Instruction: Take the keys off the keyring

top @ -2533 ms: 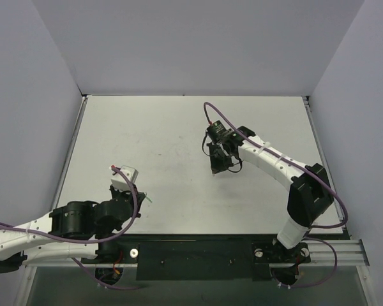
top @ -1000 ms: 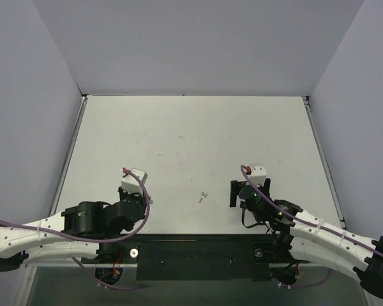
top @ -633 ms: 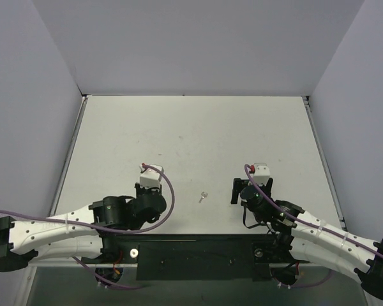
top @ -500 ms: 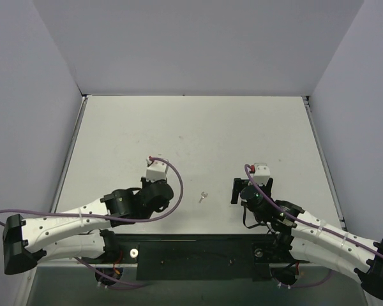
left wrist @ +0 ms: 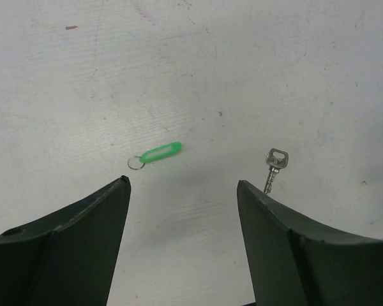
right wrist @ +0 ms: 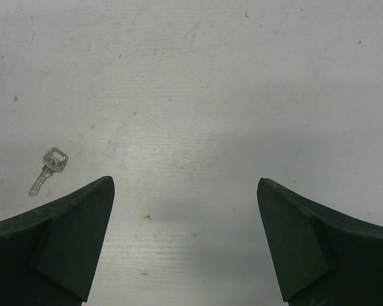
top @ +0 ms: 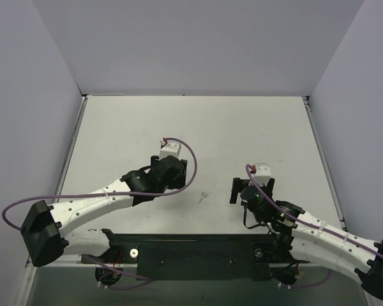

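**Both hands open, key and green fob lying apart**

The left hand (left wrist: 182,185) hangs over the surface (left wrist: 293,57), its fingers (left wrist: 64,242) spread wide with nothing between them. In its wrist view the keyring (left wrist: 161,152), a green oval fob with a small wire loop (left wrist: 135,163) at its lower-left end, lies just above the gap. The key (left wrist: 275,164) lies well to its right, head up, not touching it. Bare surface surrounds both. The right hand (right wrist: 185,182) is likewise spread and empty, the key at the left of its view. From above, the left arm (top: 96,204) reaches from lower left toward the middle and the right arm (top: 319,233) lies low at lower right, the key between the hands. There the fob is hidden beneath the left hand. The key's tip does not touch the left hand's finger
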Motion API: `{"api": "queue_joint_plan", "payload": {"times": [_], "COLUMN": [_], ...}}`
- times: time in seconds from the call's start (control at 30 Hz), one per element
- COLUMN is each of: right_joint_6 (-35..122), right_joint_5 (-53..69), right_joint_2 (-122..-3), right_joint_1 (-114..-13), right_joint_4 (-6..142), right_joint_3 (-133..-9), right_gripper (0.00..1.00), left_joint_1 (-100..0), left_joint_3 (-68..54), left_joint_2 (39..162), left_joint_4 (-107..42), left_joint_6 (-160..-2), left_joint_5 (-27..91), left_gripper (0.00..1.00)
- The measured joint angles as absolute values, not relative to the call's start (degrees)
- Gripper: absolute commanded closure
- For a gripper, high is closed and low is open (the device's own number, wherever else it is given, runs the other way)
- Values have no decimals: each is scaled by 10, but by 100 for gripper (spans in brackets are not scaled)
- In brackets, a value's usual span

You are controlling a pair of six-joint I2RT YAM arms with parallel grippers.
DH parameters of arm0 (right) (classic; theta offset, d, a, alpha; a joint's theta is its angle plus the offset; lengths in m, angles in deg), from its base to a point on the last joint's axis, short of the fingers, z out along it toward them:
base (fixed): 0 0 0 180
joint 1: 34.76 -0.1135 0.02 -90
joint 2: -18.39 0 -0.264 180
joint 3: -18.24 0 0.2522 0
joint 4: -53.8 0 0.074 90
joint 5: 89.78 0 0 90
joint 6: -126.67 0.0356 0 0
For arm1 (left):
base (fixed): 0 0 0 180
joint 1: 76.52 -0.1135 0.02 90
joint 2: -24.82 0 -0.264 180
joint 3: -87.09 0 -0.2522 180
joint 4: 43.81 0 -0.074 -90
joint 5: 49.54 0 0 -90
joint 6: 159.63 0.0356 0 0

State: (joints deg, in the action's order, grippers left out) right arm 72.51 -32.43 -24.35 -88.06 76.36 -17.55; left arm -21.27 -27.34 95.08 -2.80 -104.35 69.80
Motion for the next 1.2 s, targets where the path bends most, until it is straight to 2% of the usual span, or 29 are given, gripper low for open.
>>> {"api": "queue_joint_plan", "payload": {"times": [0.43, 0.93, 1.2], "right_joint_6": [726, 727, 753], "right_joint_5": [-326, -336, -401], "right_joint_2": [-227, -133, -117], "right_joint_1": [-881, -888, -888], "right_joint_4": [763, 764, 802], "right_joint_3": [-172, -140, -141], "right_gripper": [9, 8, 8], "left_joint_1": [-223, -224, -225], "left_joint_3": [-236, -296, -332], "left_joint_2": [922, 711, 600], "left_joint_4": [2, 137, 166], "left_joint_6": [-1015, -988, -989], "left_joint_5": [698, 760, 771], "left_gripper": [19, 20, 20]}}
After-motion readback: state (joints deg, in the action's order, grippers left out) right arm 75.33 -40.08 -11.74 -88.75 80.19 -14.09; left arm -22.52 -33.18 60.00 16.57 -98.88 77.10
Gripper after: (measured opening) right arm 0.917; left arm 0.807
